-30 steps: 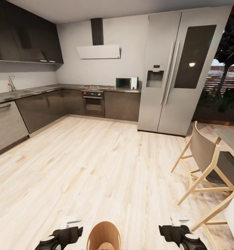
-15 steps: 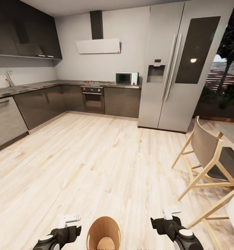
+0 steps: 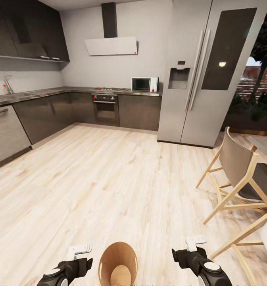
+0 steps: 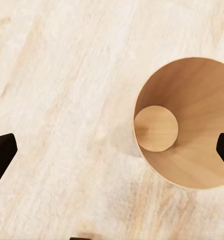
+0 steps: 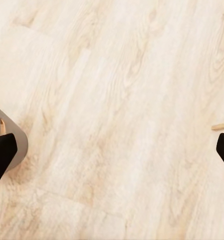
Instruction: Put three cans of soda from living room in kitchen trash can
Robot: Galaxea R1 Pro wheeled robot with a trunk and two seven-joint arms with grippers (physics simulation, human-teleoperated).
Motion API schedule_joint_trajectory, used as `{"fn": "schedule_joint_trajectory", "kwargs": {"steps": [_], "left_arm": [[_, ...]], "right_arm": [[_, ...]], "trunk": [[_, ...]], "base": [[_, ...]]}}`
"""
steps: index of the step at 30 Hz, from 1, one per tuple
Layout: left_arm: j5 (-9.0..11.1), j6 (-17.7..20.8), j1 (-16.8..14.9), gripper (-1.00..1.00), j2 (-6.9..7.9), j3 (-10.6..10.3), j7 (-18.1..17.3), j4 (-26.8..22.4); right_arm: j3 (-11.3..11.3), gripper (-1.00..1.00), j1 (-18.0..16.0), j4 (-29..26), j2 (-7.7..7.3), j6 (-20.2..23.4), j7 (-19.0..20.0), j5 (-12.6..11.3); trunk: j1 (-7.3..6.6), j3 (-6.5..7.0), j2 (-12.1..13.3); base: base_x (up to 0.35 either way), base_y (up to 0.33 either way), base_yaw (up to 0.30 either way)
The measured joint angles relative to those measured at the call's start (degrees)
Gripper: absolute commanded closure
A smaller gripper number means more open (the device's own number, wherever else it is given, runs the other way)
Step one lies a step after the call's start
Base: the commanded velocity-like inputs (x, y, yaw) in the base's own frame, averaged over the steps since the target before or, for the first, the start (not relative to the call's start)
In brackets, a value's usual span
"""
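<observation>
The robot is standing in the kitchen with the trash can (image 3: 118,264) on the pale wood floor (image 3: 109,178) directly in front of its base, between the two arms. The left gripper (image 3: 78,251) is hanging just left of the bin rim, the right gripper (image 3: 195,240) a little farther off on the other side; both sets of jaws are spread wide and carrying nothing.

In the left wrist view the bin interior (image 4: 184,125) is showing smooth brown wall and bare bottom: no soda can inside.

Risks, as judgement:
- With nothing in either gripper, no can is going in from this stance; the cans are not visible here (presumably a trip to the living room is needed).
- The bin is sitting very close to the base, so driving forward or turning could be knocking it over or pushing it away.
- The wooden chair (image 3: 238,178) on the right is crowding the right arm's swing.
</observation>
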Motion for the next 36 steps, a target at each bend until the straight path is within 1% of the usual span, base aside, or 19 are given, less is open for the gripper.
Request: {"fn": "schedule_joint_trajectory", "kwargs": {"steps": [2,5,6,8,9,11,12,16,21,36], "left_arm": [[0.0,0.0,0.0,-1.00,0.03,0.0,0.1,0.0],[-0.1,0.0,0.0,-1.00,0.72,0.1,0.1,0.0],[-0.1,-0.2,0.0,-1.00,1.63,0.1,0.1,0.0],[-0.1,-0.3,0.0,-1.00,2.51,0.2,0.1,0.0],[-0.1,-0.4,0.0,-1.00,2.94,0.3,0.1,0.0],[-0.1,-0.4,0.0,-1.00,3.27,0.6,0.1,0.0],[-0.1,-0.4,0.0,-1.00,3.66,0.9,0.2,-0.1],[-0.1,-0.5,0.0,-1.00,4.95,2.1,0.2,-0.1],[-0.1,-0.3,0.0,-1.00,5.26,2.4,0.3,-0.1],[0.0,-0.4,0.0,-1.00,5.24,2.4,0.3,-0.1]], "right_arm": [[0.0,-1.00,0.0,0.0,0.00,0.0,0.0,0.0],[0.0,-1.00,0.0,0.1,0.00,0.0,0.1,-0.1],[0.1,-1.00,0.0,0.1,0.04,-0.1,0.1,-0.1],[0.3,-1.00,0.0,0.1,0.16,-0.1,0.2,-0.3],[0.8,-1.00,0.0,0.2,0.32,-0.1,0.2,-0.4],[1.7,-1.00,0.0,0.2,0.46,-0.1,0.2,-0.4],[2.9,-1.00,0.0,0.2,0.58,-0.1,0.2,-0.4],[5.3,-1.00,0.0,0.3,0.75,-0.1,0.1,-0.2],[5.7,-1.00,0.0,0.3,0.71,-0.2,0.0,-0.1],[5.6,-1.00,0.0,0.4,0.63,-0.2,-0.3,0.0]], "trunk": [[0.44,-0.55,-0.8],[1.10,-1.36,-2.0],[1.32,-1.64,-2.4],[1.76,-2.18,-3.2],[1.98,-2.45,-3.6],[2.42,-3.00,-4.4],[2.64,-3.27,-4.8],[3.51,-4.36,-6.4],[4.61,-5.73,-8.4],[7.91,-9.82,-14.4]], "base": [[0.000,0.000,0.000],[0.000,0.000,0.000],[0.000,0.000,0.000],[0.000,0.000,0.000],[0.000,0.000,0.000],[0.000,0.000,0.000],[0.000,0.000,0.000],[0.000,0.000,0.000],[0.000,0.000,0.000],[0.000,0.000,0.000]]}}
